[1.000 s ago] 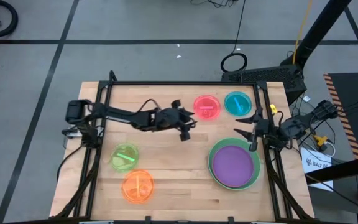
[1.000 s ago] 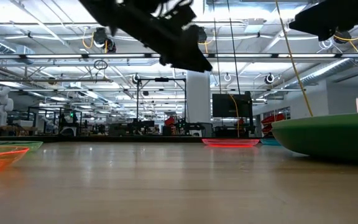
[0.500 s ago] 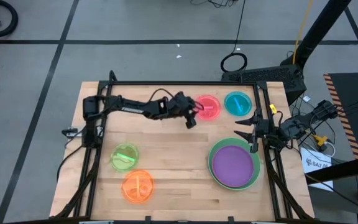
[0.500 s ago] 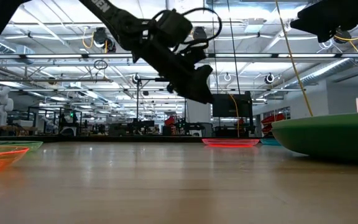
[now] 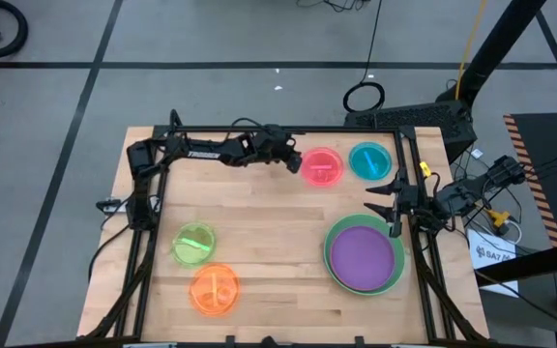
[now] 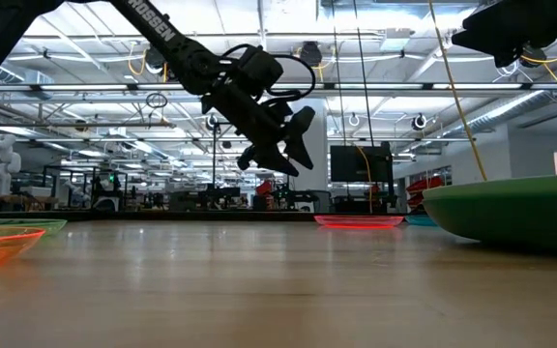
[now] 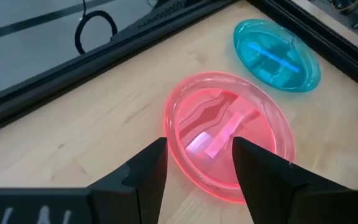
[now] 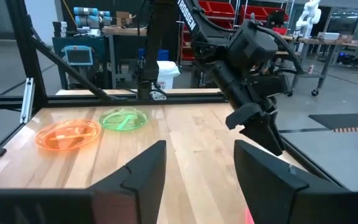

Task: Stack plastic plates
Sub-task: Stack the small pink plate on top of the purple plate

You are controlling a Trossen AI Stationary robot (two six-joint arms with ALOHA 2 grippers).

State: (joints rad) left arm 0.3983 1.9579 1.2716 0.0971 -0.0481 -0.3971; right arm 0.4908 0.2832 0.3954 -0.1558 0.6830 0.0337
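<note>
Plates lie scattered over the wooden table. We see our left gripper raised above the table near its far edge, fingers spread with nothing between them, and the translucent pink plate sits on the wood just beyond its fingertips. In the left wrist view the pink plate's near rim shows between the two fingers, below them and untouched. The blue plate rests just past the pink one, farther out along the same line from the left gripper. Well back on the near side of that gripper, toward the table's left front, the lime plate and the orange plate lie close together.

Our right gripper waits at the table's right edge, fingers apart and empty. Just in front of it sits the purple plate, nested on the mint green plate, whose rim shows around it.
</note>
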